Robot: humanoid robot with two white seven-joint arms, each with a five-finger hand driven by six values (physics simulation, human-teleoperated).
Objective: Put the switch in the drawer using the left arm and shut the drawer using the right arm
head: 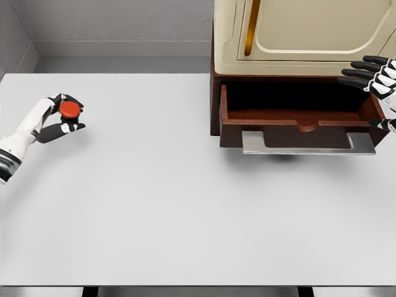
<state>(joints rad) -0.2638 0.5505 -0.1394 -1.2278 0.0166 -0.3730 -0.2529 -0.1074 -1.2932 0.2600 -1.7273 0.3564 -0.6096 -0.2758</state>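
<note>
Head view, left hand (59,116) gripping round red switch (70,109), right hand (376,79) hovering with fingers spread beside open brown wooden drawer (298,119).

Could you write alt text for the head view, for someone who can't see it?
The left robot hand holds a red switch at the far left of a white table. Far right, a brown drawer stands open and empty, with the right robot hand open beside it.

Occlusions and cropped items

The cabinet (297,37) is cut off by the top edge; the right hand (377,83) runs past the right edge; fingers partly cover the red switch (70,109).
</note>
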